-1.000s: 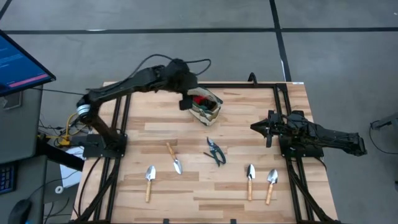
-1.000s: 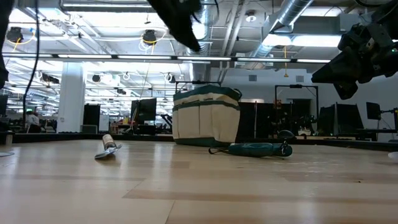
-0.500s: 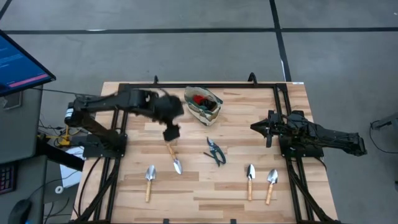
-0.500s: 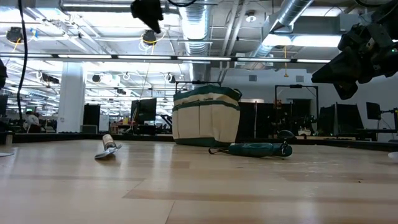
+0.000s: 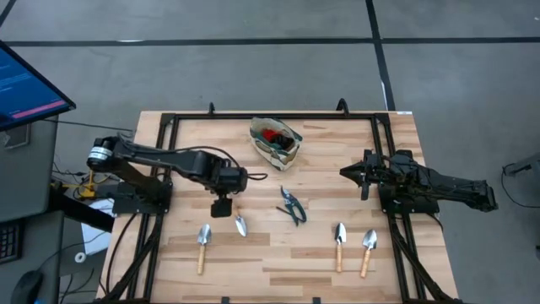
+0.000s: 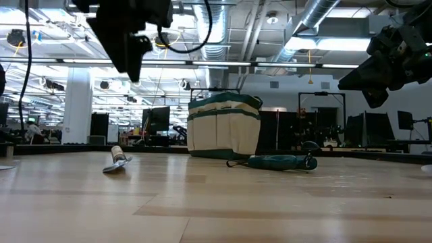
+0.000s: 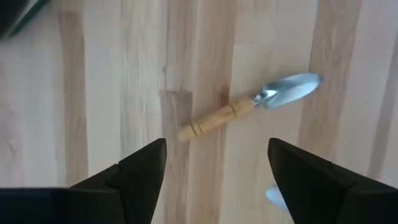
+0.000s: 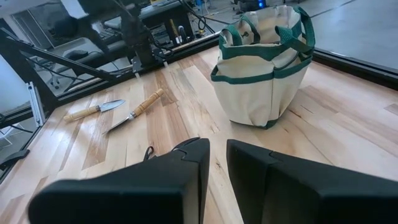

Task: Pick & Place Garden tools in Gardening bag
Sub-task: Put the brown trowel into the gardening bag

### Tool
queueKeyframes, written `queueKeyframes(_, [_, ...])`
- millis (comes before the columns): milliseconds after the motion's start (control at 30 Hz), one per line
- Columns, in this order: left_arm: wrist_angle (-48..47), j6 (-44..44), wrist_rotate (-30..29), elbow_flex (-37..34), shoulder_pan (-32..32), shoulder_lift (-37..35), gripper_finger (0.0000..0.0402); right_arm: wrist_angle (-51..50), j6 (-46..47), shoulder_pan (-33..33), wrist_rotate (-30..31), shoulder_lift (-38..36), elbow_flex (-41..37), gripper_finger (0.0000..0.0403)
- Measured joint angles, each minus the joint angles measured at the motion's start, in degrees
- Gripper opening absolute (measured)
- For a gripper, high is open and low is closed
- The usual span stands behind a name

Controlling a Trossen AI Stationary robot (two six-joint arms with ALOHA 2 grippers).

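My left gripper (image 5: 221, 207) hangs open above the table with nothing between its fingers (image 7: 217, 146). Under it lies a trowel with a wooden handle and a silver blade (image 7: 249, 109), flat on the wood; its blade shows in the high view (image 5: 240, 225). The beige and green bag (image 5: 276, 142) stands upright at the far middle with the red-and-black glove (image 5: 272, 133) inside. The dark-handled shears (image 5: 292, 205) lie near the table's middle. Three more trowels (image 5: 202, 247) (image 5: 339, 245) (image 5: 368, 252) lie near the front edge. My right gripper (image 5: 350, 173) waits shut at the right, above the table.
A black frame rail (image 5: 278, 118) runs along the table's far edge and down both sides. A monitor (image 5: 25, 84) stands off the table at the left. Bare wood lies between the bag and the shears.
My left gripper has left the bag's opening and swung toward the table's near edge and a little to the left. It now stands over the trowel left of the shears. The bag, the tools and my right arm have kept still.
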Motion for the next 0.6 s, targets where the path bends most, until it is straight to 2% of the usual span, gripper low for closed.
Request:
queueKeyframes(167, [7.17, 6.17, 0.61, -2.6, -0.04, -0.02, 0.028, 0.0, 0.02, -0.02, 0.0, 0.0, 0.0, 0.005])
queueKeyframes(300, [10.62, 8.93, 5.05, -4.01, 0.41, 0.82, 0.028, 0.0, 0.0, -0.02, 0.0, 0.0, 0.0, 0.005])
queueKeyframes(433, [10.56, 9.46, 6.63, -4.8, 0.92, 3.77, 0.028, 0.0, 0.0, -0.02, 0.0, 0.0, 0.0, 0.005])
queueKeyframes(600, [10.64, 14.88, 6.65, -5.13, 0.97, 8.1, 0.028, 0.0, 0.01, 0.0, 0.0, -0.01, 0.02, 0.005])
